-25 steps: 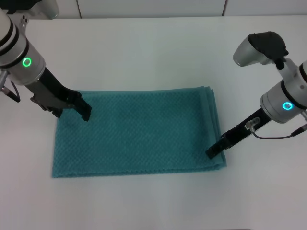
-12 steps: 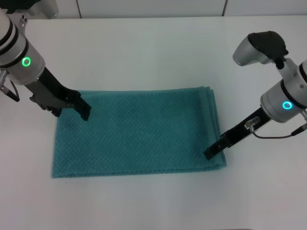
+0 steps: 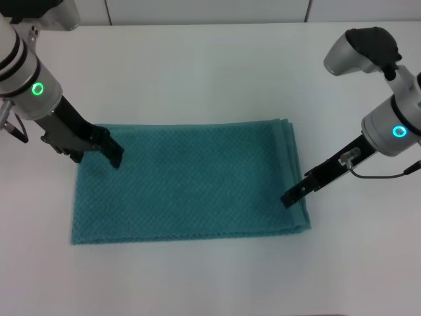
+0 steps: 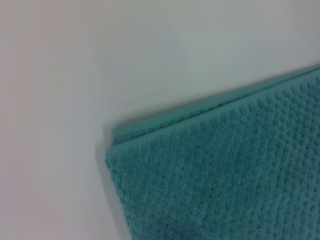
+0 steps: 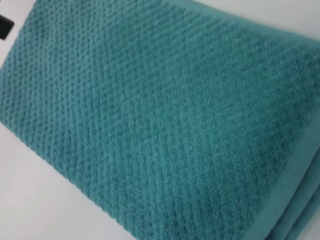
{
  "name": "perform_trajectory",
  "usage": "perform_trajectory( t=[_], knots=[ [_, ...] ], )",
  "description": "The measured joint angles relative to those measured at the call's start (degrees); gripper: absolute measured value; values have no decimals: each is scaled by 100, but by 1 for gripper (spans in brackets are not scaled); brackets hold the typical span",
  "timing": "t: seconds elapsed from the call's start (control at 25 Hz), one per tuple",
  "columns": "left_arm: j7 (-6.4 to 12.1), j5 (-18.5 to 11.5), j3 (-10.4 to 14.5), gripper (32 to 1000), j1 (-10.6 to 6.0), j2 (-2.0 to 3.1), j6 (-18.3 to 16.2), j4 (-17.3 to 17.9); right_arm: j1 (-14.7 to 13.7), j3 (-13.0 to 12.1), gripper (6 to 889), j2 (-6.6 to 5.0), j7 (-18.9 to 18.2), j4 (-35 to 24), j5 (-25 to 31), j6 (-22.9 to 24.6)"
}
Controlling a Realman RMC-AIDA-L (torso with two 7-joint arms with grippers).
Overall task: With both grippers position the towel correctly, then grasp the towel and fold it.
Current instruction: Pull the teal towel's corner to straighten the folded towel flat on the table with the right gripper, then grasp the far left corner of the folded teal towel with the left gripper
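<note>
Towel [image 3: 187,181], teal and waffle-woven, lies flat at centre frame on a white table [image 3: 210,72] in the head view; soft and limp, it is probably best pinched at the corners. Left gripper [image 3: 113,153] sits on its upper-left corner, right gripper [image 3: 289,197] near the lower-right edge; both are open and neither grips it. Left wrist view shows stacked corner layers only. Right wrist view shows weave and a dark fingertip at top left.

Teal waffle-weave towel [image 3: 191,181] lies flat on the table, folded in layers.
</note>
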Motion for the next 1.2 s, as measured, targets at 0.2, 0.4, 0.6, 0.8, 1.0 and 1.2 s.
perform_trajectory(
  t=[0.2,0.4,0.6,0.8,1.0,1.2],
  knots=[
    [-3,52,26,777,-67,19,235,-295,-13,1,881,0,77,-208,-3,127],
    [-13,294,38,776,-123,19,478,-446,-18,8,881,-7,82,-221,-16,135],
    [1,388,53,776,-169,12,702,-679,-19,15,881,-8,83,-224,-22,130],
    [3,450,52,775,-171,18,920,-893,-20,22,881,-9,83,-228,-22,109],
    [30,453,50,775,-130,22,1027,-932,-26,33,881,-9,75,-229,-21,90],
    [64,455,16,774,-125,19,1106,-1061,-28,36,881,-9,55,-229,-19,77]
  ],
)
